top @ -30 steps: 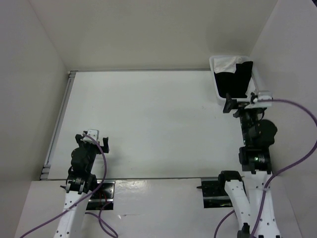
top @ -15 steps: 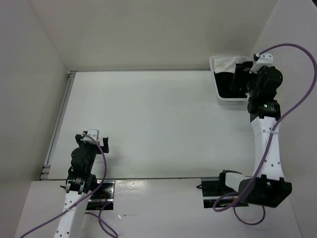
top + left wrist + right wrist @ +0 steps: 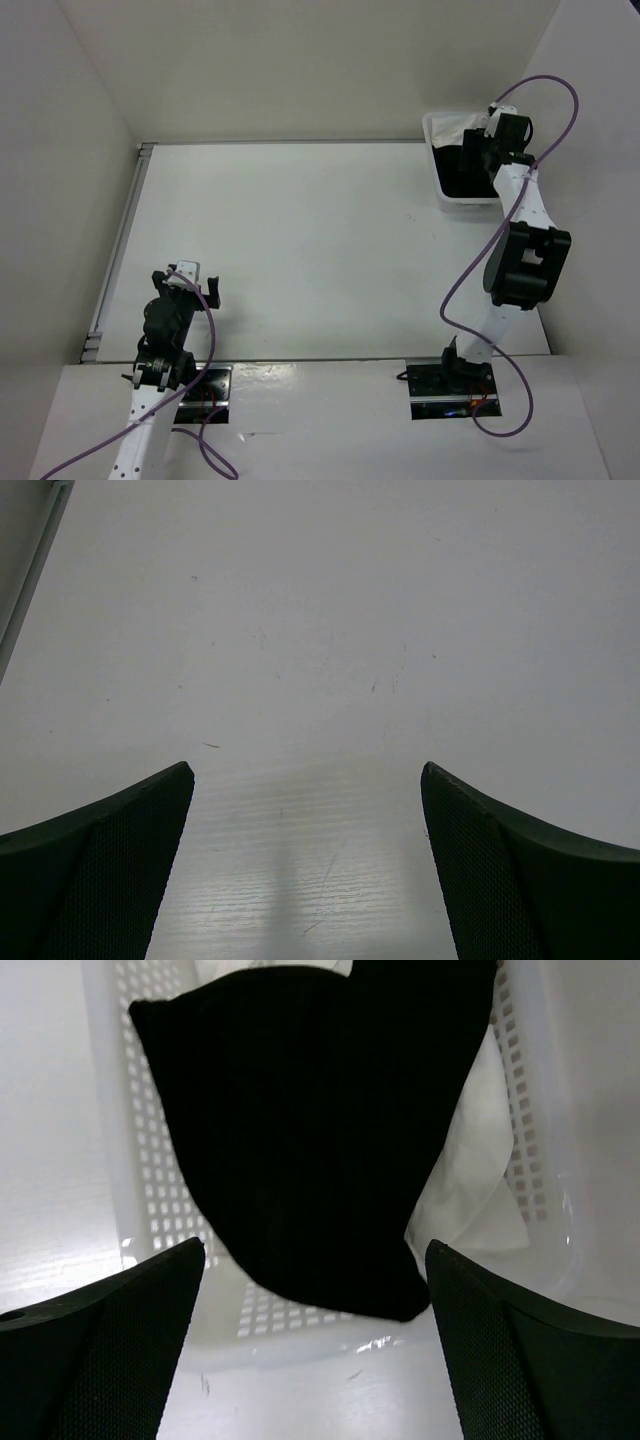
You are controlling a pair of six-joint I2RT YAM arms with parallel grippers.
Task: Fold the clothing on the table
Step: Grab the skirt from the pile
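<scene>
The black clothing (image 3: 457, 168) lies bunched in a white perforated bin (image 3: 436, 178) at the table's (image 3: 300, 240) far right corner. In the right wrist view the clothing (image 3: 300, 1130) fills most of the bin (image 3: 150, 1190), and its lower edge hangs near the bin's near wall. My right gripper (image 3: 481, 153) hovers over the bin, open; in its wrist view the right gripper (image 3: 315, 1250) has nothing between its jaws. My left gripper (image 3: 190, 280) rests low at the near left, and the left gripper (image 3: 305, 770) is open over bare tabletop.
A white cloth (image 3: 470, 1195) lies in the bin beside and under the black garment, and the white cloth (image 3: 455, 127) also shows at the bin's far end. A metal rail (image 3: 118, 250) runs along the table's left edge. White walls enclose the table on three sides.
The right arm has stretched out and come down from just in front of the bin to above it, its gripper now looking down into it. The left arm has not moved.
</scene>
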